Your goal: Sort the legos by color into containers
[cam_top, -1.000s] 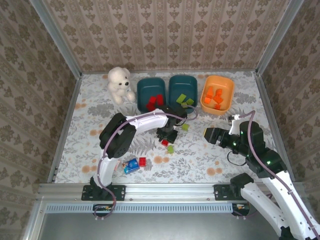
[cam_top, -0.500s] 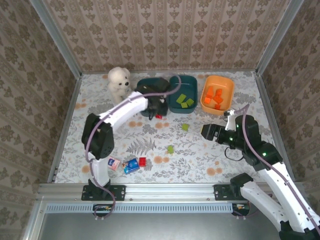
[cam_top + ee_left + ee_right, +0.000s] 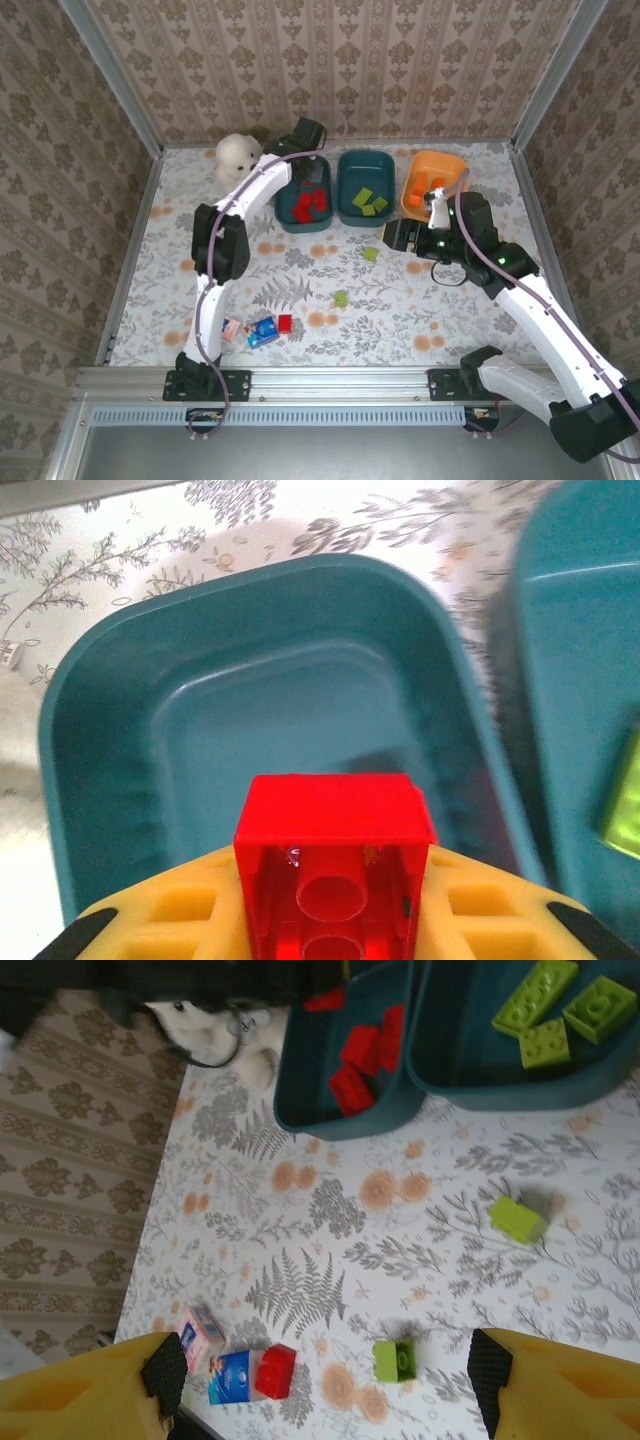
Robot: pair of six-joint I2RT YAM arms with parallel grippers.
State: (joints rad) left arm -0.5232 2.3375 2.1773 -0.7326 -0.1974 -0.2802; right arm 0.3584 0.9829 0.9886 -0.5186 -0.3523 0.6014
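Directly above the left teal tub [image 3: 250, 590], the left gripper [image 3: 330, 920] pinches a red brick [image 3: 335, 820] (seemingly by its far end); the right gripper [image 3: 327, 1375] hangs spread.

I saw a red brick [image 3: 333, 820], dark teal tubs [image 3: 365, 168] at twelve o'clock, an orange tub [image 3: 450, 165] at one o'clock, light green bricks [image 3: 518, 1218], and the counter's [image 3: 300, 1210] white, grey-and-orange floral print.

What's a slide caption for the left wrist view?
Left pincer holds a red lego over a dark teal tub, a second teal tub alongside.
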